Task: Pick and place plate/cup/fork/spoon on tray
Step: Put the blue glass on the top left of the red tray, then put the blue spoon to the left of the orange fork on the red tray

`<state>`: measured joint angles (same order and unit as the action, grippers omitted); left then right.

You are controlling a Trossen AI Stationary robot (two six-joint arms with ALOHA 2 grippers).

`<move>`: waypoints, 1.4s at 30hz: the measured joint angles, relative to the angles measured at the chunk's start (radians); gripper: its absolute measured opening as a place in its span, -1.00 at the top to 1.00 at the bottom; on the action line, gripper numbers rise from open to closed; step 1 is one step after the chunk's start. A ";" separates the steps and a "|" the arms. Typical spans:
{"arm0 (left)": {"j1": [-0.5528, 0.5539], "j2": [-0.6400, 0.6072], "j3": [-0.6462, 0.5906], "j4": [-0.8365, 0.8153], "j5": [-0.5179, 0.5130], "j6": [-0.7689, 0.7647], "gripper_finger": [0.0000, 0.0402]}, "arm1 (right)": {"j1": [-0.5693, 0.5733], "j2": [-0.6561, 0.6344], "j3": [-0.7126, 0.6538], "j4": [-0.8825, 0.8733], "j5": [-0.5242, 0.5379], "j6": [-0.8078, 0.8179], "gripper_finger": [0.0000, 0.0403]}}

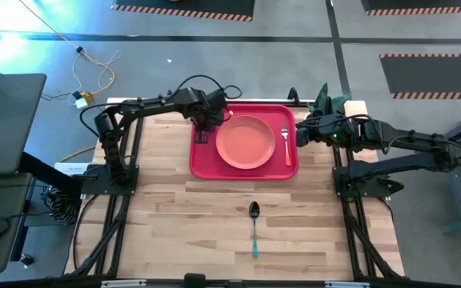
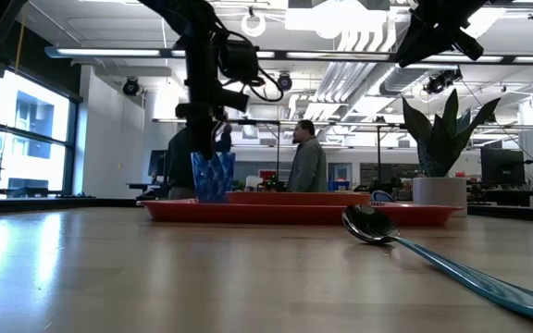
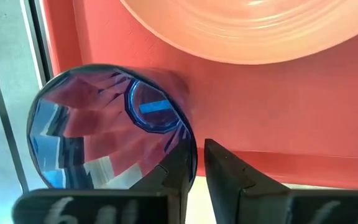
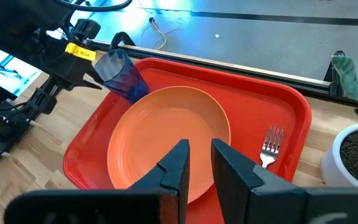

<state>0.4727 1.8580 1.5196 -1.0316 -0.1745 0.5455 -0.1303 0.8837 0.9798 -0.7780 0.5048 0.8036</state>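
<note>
The red tray (image 1: 203, 165) lies at the table's far middle. On it lie the salmon plate (image 1: 246, 142) and, right of the plate, the orange-handled fork (image 1: 286, 146). The blue cup (image 2: 213, 176) stands upright at the tray's left side, with my left gripper (image 1: 202, 128) shut on it from above. The teal-handled spoon (image 1: 254, 228) lies flat on the bare wood nearer the front edge. My right gripper (image 1: 300, 136) hovers at the tray's right edge, slightly open and empty. It looks over the plate (image 4: 166, 137) and the fork (image 4: 269, 146). My left gripper pinches the cup's wall at the rim (image 3: 190, 152), one finger inside the cup and one outside. The fingers come from above, pointing down. The cup is upright with its base down at the tray's floor; I cannot tell whether it rests there.
A white pot with a green plant (image 1: 326, 102) stands at the table's far right corner, behind my right arm. Bare wood lies around the spoon and in front of the tray. A person (image 2: 308, 162) stands in the room beyond the table.
</note>
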 joint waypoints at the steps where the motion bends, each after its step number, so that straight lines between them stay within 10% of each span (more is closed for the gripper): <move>1: -0.002 0.000 0.000 0.000 0.000 -0.001 0.78 | 0.000 0.000 0.000 0.000 0.000 0.000 0.71; 29: -0.022 -0.006 0.005 -0.009 -0.056 -0.116 0.52 | 0.000 0.000 0.000 -0.012 -0.004 0.000 0.71; 42: -0.022 -0.009 0.243 -0.149 -0.057 -0.184 0.52 | 0.000 0.000 0.000 -0.012 -0.053 0.044 0.71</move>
<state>0.4511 1.8486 1.7629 -1.1806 -0.2312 0.3619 -0.1302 0.8833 0.9798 -0.7898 0.4521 0.8471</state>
